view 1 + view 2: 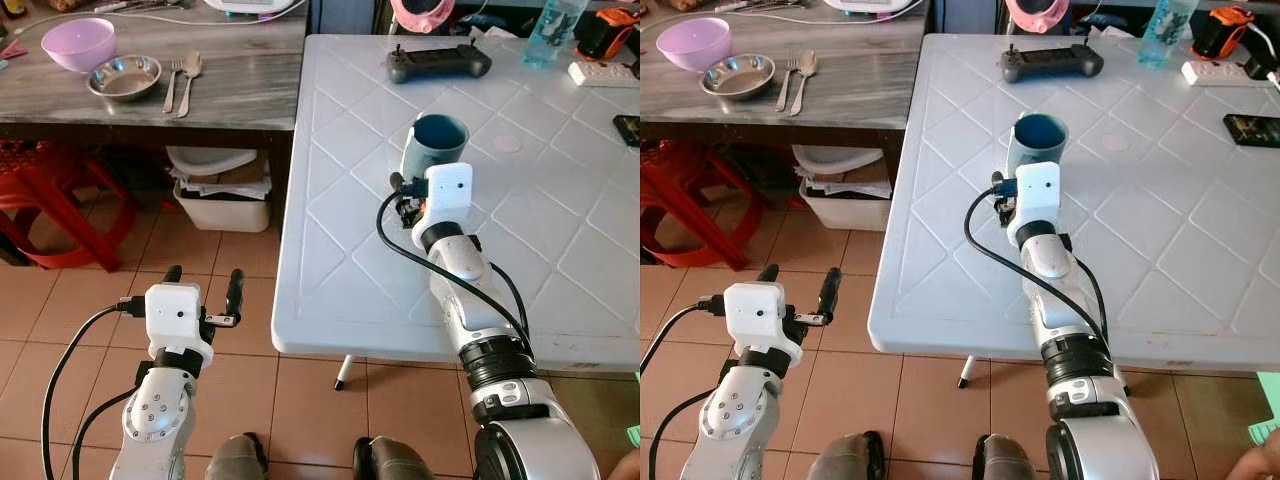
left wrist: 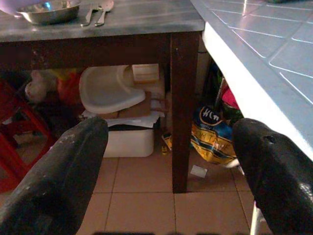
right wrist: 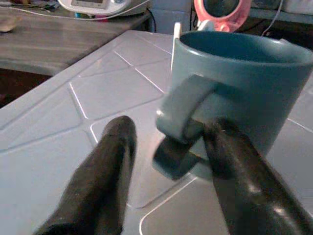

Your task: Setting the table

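White moulded plastic forms the table (image 1: 350, 250), its top embossed with a diamond grid; the near edge runs across the robot's front and the left edge stands just beside a grey wooden side table (image 1: 240, 90). A blue-grey mug (image 1: 436, 145) stands upright on the white top, well inside every edge, with bare surface around it at 3, 6 and 9 o'clock. The right gripper (image 3: 168, 161) lies just at the mug's 6 o'clock side, fingers spread apart around the handle (image 3: 183, 125): one finger (image 3: 234, 181) touches the handle's base, the other finger (image 3: 105, 171) stands apart from it over bare tabletop, so nothing is clamped.

At the table's far edge, 12 o'clock from the mug, lies a black handheld controller (image 1: 438, 63); a clear bottle (image 1: 552, 30) and a white power strip (image 1: 605, 72) sit toward 1 o'clock, and a dark phone (image 1: 628, 128) at 3 o'clock by the right edge. Writing on these cannot be read.

On the wooden side table stand a lilac bowl (image 1: 78, 44), a steel bowl (image 1: 124, 76), and a fork (image 1: 172, 85) with a spoon (image 1: 189, 78) side by side. Beneath it sits a white bin (image 1: 222, 200); a red stool (image 1: 50, 200) stands at its 9 o'clock.

The left gripper (image 1: 203, 290) hangs over open tiled floor (image 1: 300, 400), at about table height, fingers parted and empty. A yellow bag (image 2: 212, 139) under the table carries lettering too partial to read.
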### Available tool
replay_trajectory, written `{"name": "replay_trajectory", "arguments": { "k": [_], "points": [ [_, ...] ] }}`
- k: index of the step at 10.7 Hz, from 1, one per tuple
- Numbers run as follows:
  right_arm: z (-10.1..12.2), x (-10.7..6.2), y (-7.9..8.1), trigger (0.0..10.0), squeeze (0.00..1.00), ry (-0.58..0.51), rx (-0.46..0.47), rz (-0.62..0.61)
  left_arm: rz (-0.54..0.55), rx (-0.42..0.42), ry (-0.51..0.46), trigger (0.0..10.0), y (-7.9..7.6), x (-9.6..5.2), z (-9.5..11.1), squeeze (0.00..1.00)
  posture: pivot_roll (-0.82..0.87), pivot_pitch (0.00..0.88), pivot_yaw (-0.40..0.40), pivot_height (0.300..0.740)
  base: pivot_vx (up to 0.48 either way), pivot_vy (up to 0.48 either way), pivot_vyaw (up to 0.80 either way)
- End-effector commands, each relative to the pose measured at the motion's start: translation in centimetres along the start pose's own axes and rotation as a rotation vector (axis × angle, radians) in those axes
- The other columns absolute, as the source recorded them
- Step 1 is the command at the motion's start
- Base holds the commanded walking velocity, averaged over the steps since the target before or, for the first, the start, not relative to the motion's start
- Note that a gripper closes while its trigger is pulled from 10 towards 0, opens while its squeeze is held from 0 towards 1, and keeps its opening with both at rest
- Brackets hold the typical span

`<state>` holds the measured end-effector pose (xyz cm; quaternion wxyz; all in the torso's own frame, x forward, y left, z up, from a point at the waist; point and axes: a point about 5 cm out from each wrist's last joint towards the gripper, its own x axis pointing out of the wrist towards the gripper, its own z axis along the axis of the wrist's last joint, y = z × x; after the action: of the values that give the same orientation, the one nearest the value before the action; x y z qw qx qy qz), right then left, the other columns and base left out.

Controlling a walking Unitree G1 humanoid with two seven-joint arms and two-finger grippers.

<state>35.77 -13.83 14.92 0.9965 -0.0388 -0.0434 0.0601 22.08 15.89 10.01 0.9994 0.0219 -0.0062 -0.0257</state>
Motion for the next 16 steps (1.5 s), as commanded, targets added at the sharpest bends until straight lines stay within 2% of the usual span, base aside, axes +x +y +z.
{"name": "replay_trajectory", "arguments": {
  "k": [1, 7, 11, 12, 13, 14, 16],
  "points": [
    [0.4, 0.2, -0.2, 0.0, 0.0, -0.022, 0.019, 0.007, -0.007, 0.007, 0.004, 10.0, 0.0, -0.1, 0.1, 0.0, 0.06, 0.191, 0.02, 0.74, 0.0, 0.0, 0.0],
    [0.3, -0.7, 0.0, 0.0, 0.0, -0.054, 0.063, 0.088, -0.009, 0.008, -0.001, 10.0, 0.1, -0.1, 0.3, 0.0, 0.06, 0.193, 0.021, 0.74, 0.0, 0.0, 0.0],
    [-0.9, -3.2, -2.1, 0.0, 0.0, -0.025, 0.031, 0.03, -0.004, 0.009, 0.0, 10.0, 0.2, -0.1, 0.3, 0.0, 0.05, 0.195, 0.023, 0.74, 0.0, 0.0, 0.0],
    [-1.1, -3.5, -3.1, 4.3, 0.0, -0.013, 0.016, 0.005, -0.006, 0.01, 0.0, 10.0, 0.3, -0.1, 0.3, 0.0, 0.05, 0.195, 0.025, 0.74, 0.0, 0.0, 0.0],
    [-0.7, -3.2, -3.0, 10.0, 1.0, -0.02, 0.023, 0.005, -0.01, 0.011, -0.001, 10.0, 0.3, 0.1, 0.3, 0.0, 0.05, 0.193, 0.03, 0.74, 0.0, 0.0, 0.0],
    [-0.2, -2.6, -2.5, 10.0, 1.0, -0.035, 0.03, 0.004, -0.012, 0.012, -0.003, 10.0, 0.3, 0.2, 0.4, 0.0, 0.05, 0.191, 0.03, 0.74, 0.0, 0.0, 0.0],
    [0.4, -2.0, -0.2, 10.0, 1.0, -0.051, 0.045, 0.036, -0.008, 0.014, -0.002, 10.0, 0.4, 0.1, 0.3, 0.0, 0.06, 0.189, 0.029, 0.74, 0.0, 0.0, 0.0]
  ]
}}
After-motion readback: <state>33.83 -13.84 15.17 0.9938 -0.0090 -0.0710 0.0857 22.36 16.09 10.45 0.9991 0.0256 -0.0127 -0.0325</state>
